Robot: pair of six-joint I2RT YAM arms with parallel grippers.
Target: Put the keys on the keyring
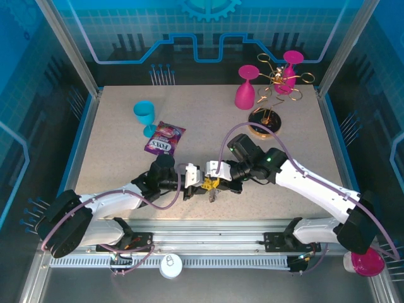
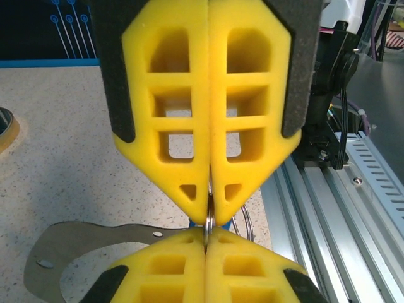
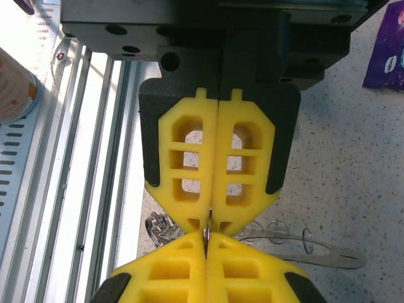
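Yellow-padded and nose to nose near the front edge of the table [image 1: 113,145], the left gripper [image 2: 206,237] and the right gripper [image 3: 206,238] are both clamping fully closed on one thin wire of the keyring [image 2: 243,221], its loops trailing just beyond. A blue sliver, probably a key [image 2: 189,222], is peeking beside the pinch. Doing this well, I judge, is meaning one gripper anchoring the wire while the other is easing along it slowly, without twisting.

Place: a robot work cell — looking like a lab or show booth.
Walls: blue panels [image 1: 208,31] printed with a gear and circuit lines are standing behind the table [image 1: 107,158].
Rail: an aluminium rail [image 1: 208,230] is carrying two robot arms [image 1: 315,186] along the table's near edge.
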